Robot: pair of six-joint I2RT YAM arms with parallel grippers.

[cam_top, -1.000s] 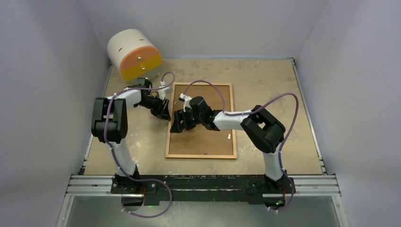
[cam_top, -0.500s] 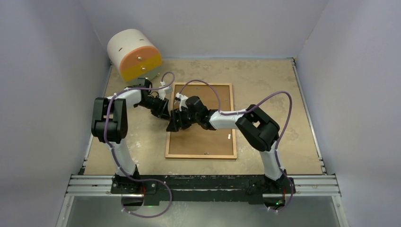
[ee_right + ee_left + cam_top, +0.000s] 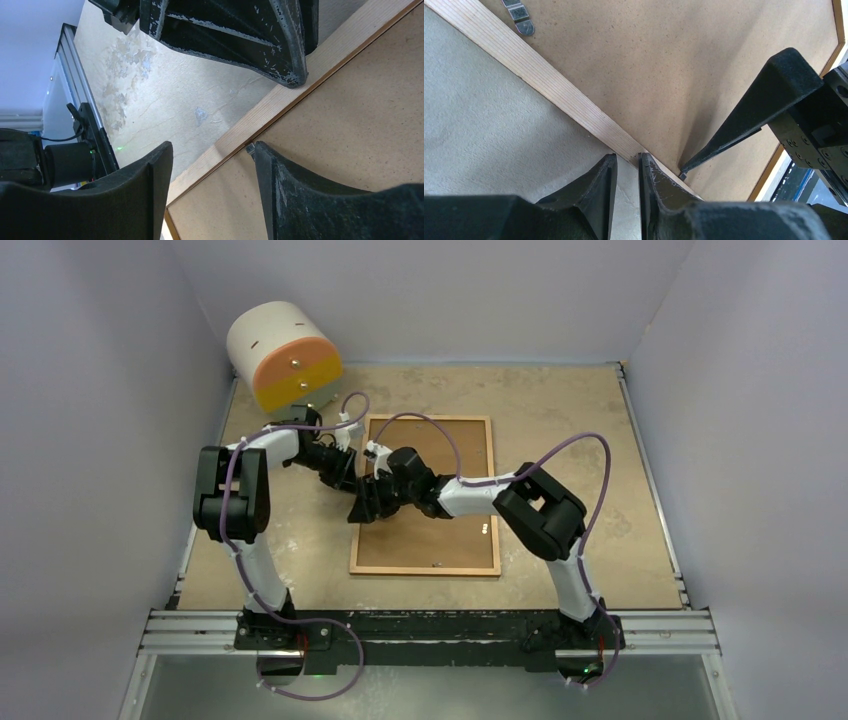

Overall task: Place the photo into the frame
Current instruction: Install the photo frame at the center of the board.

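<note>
The frame [image 3: 425, 570] is laid back-up near the middle of the table [image 3: 560, 420], with a brown board [image 3: 440, 540] filling it. Only from above are both arms seen bent inward, meeting at the frame's left rail.

In the left wrist view the pale rail [image 3: 549, 85], the board [image 3: 649, 65] and a metal clip [image 3: 519, 17] are shown close. The left gripper [image 3: 626, 160] is set at the rail's outer edge. Its fingers are drawn almost together, and nothing is seen in the narrow slit between them.

In the right wrist view the right gripper [image 3: 210, 150] is held well apart across the rail [image 3: 280, 105]. One finger is placed over the table and the other tip at the seam with the board [image 3: 350, 100]. Nothing is gripped.
</note>
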